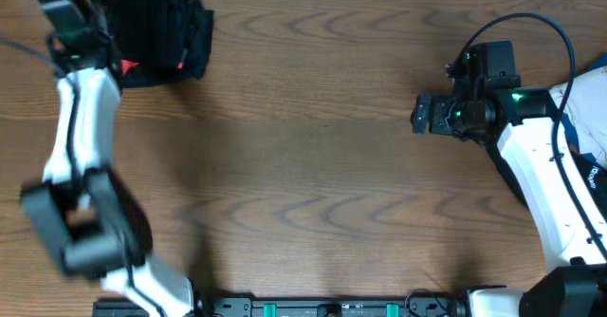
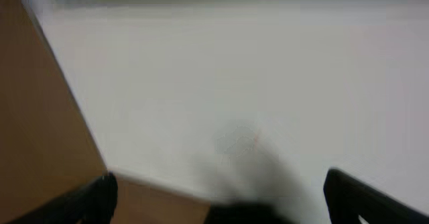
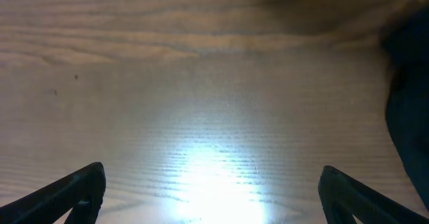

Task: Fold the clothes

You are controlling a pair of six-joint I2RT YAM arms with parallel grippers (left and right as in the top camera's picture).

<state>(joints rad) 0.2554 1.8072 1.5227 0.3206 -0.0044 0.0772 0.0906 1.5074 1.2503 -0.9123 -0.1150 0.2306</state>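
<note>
Wood-grain table, pale surface beyond its edge

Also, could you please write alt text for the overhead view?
Black clothes lie heaped at the far left corner of a wooden table, with the left arm reaching beside them. The right gripper is open over bare wood at the right, with white and blue fabric at the edge behind its arm.

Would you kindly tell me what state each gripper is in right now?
Left gripper: open, holding nothing.
Right gripper: open, holding nothing.
</note>
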